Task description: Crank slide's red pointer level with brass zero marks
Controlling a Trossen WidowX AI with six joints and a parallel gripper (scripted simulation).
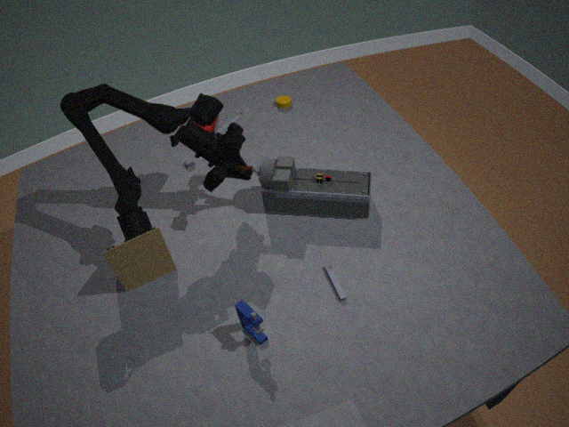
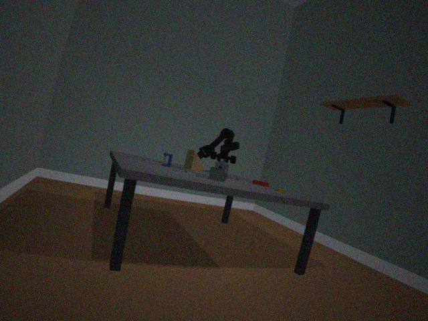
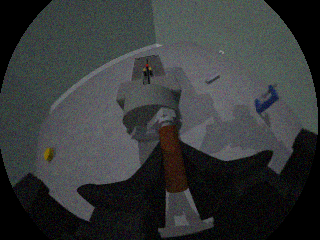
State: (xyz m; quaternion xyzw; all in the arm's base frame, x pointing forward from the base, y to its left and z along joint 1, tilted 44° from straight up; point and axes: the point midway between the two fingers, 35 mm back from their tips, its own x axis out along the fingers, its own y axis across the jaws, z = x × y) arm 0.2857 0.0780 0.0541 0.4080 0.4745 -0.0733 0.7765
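The grey machine [image 1: 316, 204] [image 2: 217, 174] [image 3: 150, 95] stands on the table, its crank side facing the arm. The crank's brown handle [image 1: 246, 169] [image 3: 172, 155] sticks out from the round hub towards the arm. My gripper [image 1: 244, 170] [image 3: 168, 143] is shut on this handle, with a dark finger on each side of it in the wrist view. On the slide, the red pointer [image 1: 328, 177] [image 3: 147, 65] is a little past the brass zero marks [image 1: 319, 177] [image 3: 147, 70], on the side away from the crank. The fingers partly hide the handle in the top view.
A yellow disc [image 1: 283, 101] [image 2: 280, 190] [image 3: 48, 154] lies beyond the machine. A blue bracket [image 1: 244, 315] [image 3: 266, 101] and a thin grey bar [image 1: 334, 282] [image 3: 213, 79] lie on the other side. A tan block [image 1: 142, 260] stands by the arm's base. A red block [image 2: 260, 182] shows in the exterior view.
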